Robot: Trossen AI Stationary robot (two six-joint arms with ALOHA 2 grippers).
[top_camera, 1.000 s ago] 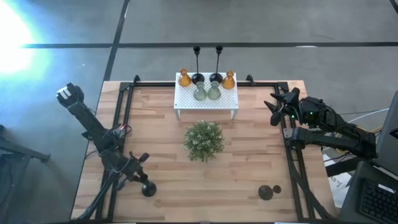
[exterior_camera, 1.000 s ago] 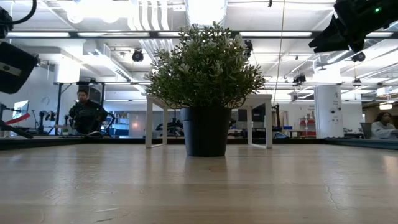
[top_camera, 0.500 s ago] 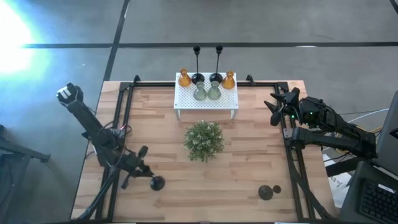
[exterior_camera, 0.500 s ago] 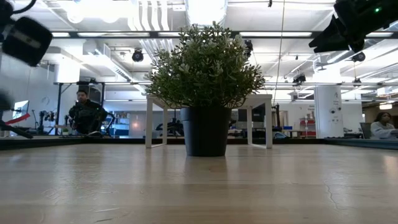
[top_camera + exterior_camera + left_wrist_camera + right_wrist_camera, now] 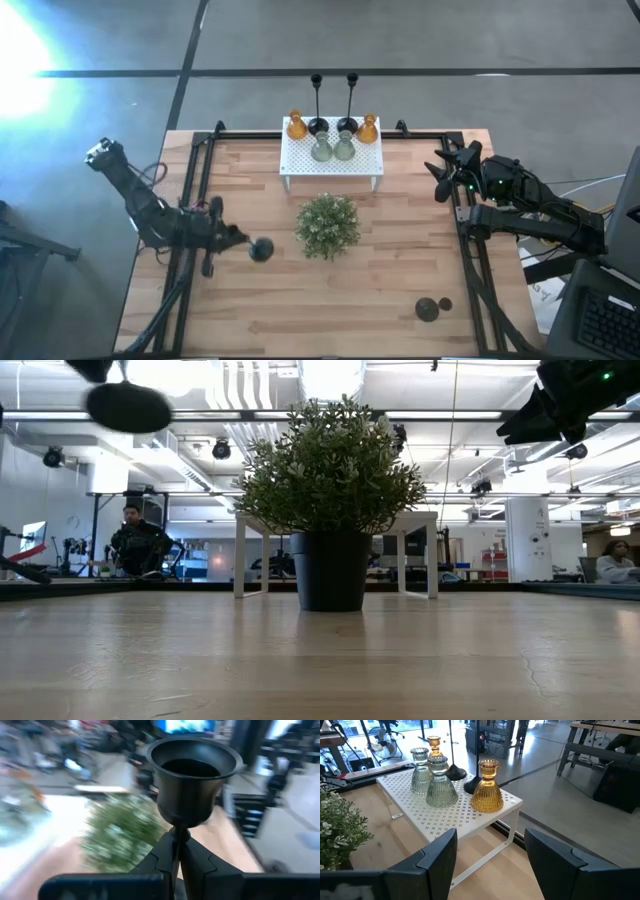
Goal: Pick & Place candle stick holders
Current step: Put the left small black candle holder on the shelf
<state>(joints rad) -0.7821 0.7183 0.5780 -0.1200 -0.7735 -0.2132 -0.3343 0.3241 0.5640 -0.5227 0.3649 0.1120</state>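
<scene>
High view: your left gripper (image 5: 237,241) is clamped on a tall black holder (image 5: 261,249), carried above the table (image 5: 400,290) just left of the plant (image 5: 327,225). 6 holders sit on the white stand (image 5: 331,158) at the far edge: 2 amber, 2 pale green, 2 tall black. 1 more black holder (image 5: 428,309) lies near right. The right gripper (image 5: 443,172) waits at the right edge.

Low view: only the held holder's round base (image 5: 127,407) shows, high up left of the plant (image 5: 330,465); the stand is mostly hidden behind it.

Left wrist view: the holder's cup (image 5: 191,772) opens upward, stem pinched between the fingers (image 5: 159,859). Route it around or over the plant, then level it before setting down.

Right wrist view: fingers (image 5: 433,857) spread wide, holding nothing. Here too you see free stand space in front of the amber holder (image 5: 487,787).
</scene>
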